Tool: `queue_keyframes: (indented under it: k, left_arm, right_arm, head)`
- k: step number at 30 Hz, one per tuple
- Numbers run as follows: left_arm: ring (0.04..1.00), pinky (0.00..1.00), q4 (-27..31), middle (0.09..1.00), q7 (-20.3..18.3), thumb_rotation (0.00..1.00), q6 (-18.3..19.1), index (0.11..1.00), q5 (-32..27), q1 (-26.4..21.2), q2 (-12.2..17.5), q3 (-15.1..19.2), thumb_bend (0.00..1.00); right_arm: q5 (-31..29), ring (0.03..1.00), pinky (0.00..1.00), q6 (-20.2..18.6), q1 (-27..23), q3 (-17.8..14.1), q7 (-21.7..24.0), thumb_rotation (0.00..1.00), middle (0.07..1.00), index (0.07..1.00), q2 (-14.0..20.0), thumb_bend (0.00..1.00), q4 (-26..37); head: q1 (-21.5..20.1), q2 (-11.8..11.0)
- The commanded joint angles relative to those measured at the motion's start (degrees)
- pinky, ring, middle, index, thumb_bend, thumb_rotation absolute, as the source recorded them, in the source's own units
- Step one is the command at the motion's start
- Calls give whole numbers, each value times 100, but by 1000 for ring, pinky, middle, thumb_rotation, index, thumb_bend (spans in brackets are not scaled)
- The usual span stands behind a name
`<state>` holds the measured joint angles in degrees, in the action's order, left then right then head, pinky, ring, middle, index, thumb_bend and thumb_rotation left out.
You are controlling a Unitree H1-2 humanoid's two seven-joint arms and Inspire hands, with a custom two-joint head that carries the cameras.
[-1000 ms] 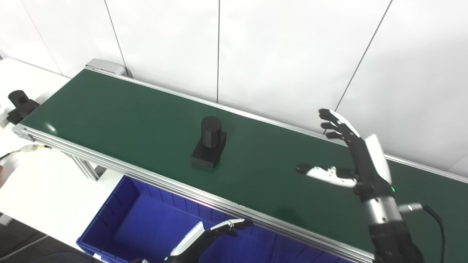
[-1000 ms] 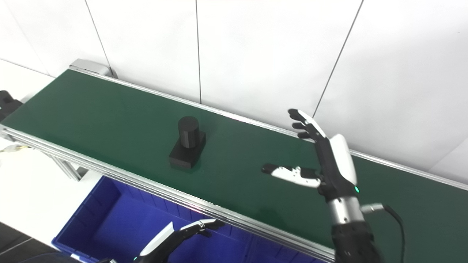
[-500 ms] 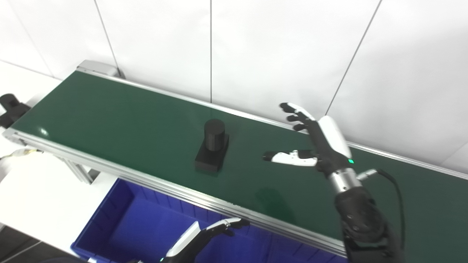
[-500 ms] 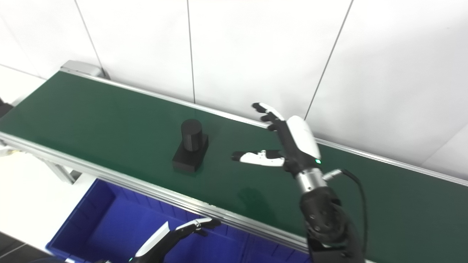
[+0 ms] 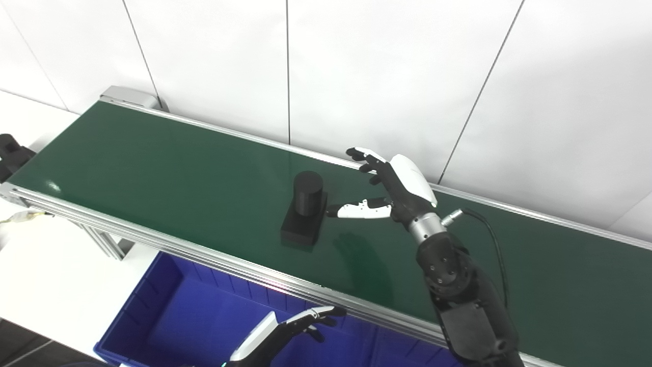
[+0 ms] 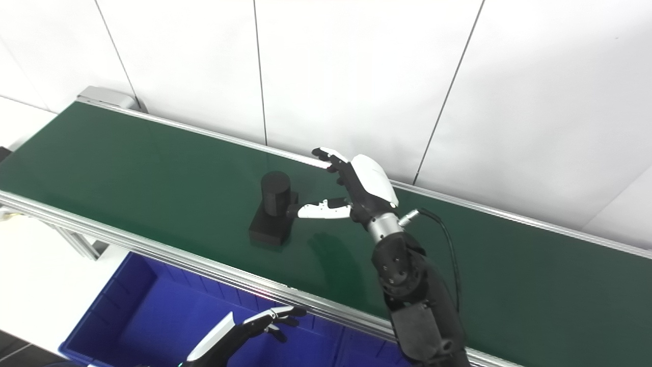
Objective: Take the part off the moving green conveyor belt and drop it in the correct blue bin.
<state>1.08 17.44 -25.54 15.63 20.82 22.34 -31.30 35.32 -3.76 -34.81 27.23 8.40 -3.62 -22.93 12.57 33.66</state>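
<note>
The part is black: an upright cylinder on an oblong base, standing in the middle of the green conveyor belt. My right hand hovers open just to its right, thumb stretched toward the cylinder and nearly touching it, fingers spread above the belt's far rail. My left hand is low at the bottom edge, open, over the blue bin that sits in front of the belt.
A white panelled wall runs close behind the belt. A white table lies to the left below the belt's end, with a black object at the far left edge. A cable trails from my right wrist.
My right hand has swung left across the belt, from well right of the part to right beside it. The part has drifted slightly right. The left hand has barely moved.
</note>
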Motion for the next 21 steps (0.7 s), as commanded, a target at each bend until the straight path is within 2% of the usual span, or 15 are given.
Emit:
queue_keyframes:
  k: [1,9,14,21]
  left_arm:
    - [820,688,140,875,7,485,-138,853,38,21,61,5,1000]
    - [818,677,127,881,79,476,-138,860,136,33,55,-61,1000]
    - [795,636,123,873,143,470,-138,857,129,12,68,-130,1000]
    - [788,618,180,876,241,468,-138,855,112,80,98,-186,1000]
  right_arm:
    - [63,798,679,100,-319,50,-119,509,856,865,-144,902,-37]
    - [20,797,664,361,-551,160,-473,457,860,864,-425,917,-916]
    - [5,795,653,354,-727,240,-569,419,864,864,-645,920,-1457]
    - [-88,803,674,503,-918,283,-772,318,865,865,-870,868,-2173]
  head:
    - [-2,5]
    - [31,23]
    - [54,34]
    - [84,59]
